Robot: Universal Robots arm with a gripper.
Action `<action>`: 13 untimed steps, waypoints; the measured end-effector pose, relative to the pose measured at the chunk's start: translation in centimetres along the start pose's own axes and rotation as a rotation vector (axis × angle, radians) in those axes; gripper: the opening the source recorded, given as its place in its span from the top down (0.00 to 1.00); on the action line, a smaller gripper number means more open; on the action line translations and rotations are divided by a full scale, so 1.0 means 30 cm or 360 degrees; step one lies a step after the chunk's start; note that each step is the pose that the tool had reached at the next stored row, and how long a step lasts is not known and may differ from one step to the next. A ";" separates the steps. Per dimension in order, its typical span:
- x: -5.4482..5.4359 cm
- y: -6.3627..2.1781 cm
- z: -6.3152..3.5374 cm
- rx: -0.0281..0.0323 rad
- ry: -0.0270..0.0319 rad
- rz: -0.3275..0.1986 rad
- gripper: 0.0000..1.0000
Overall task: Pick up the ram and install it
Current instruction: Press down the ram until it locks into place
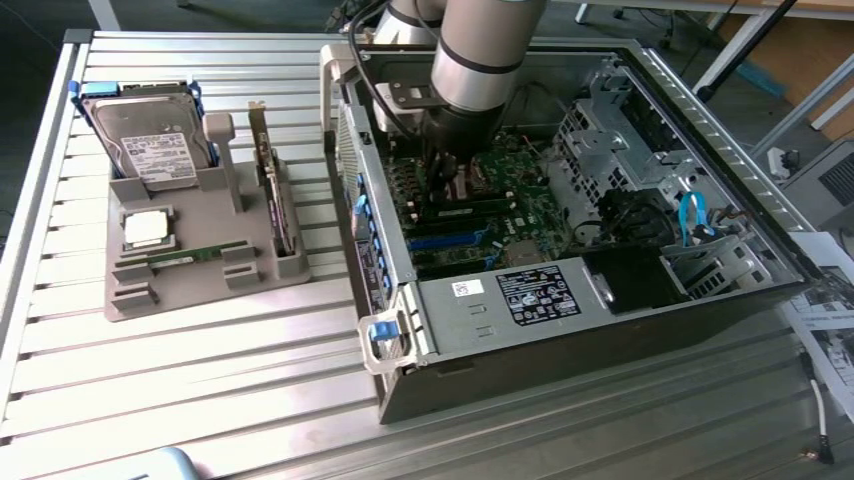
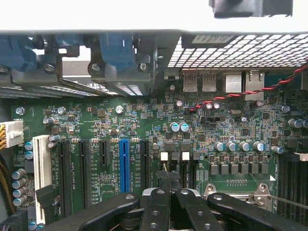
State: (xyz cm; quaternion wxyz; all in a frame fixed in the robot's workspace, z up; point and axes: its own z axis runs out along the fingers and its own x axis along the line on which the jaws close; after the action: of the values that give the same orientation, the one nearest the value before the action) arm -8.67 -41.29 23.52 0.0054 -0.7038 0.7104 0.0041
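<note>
Exterior view: one ram [image 1: 178, 258], a slim green stick, lies flat in the grey parts tray [image 1: 200, 295] on the table [image 1: 174, 400], untouched. The tray sits at nine o'clock from the open computer case [image 1: 587, 300]. On the tray, the silver processor [image 1: 144, 228] is at eleven o'clock from the ram, the hard drive [image 1: 154, 140] at twelve, and the upright expansion card [image 1: 274, 195] at two.

The arm reaches down into the case, with the pincer [image 1: 447, 168] low over the motherboard [image 1: 521, 215]. In the wrist view the pincer [image 2: 168, 182] is drawn narrow, its fingers [image 2: 156, 202] almost together just above the green motherboard [image 2: 144, 125]. I cannot tell whether a stick is clamped edge-on between them.

My judgement is that the work is at the installing end, inside the case. No seated stick can be confirmed, so the install does not yet read as finished.
</note>
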 end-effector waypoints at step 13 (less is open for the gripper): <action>0.000 0.000 0.007 -0.00002 0.00005 0.0000 0.89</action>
State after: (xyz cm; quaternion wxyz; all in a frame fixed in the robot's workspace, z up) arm -8.68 -41.30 23.31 0.0052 -0.7038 0.7104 0.0041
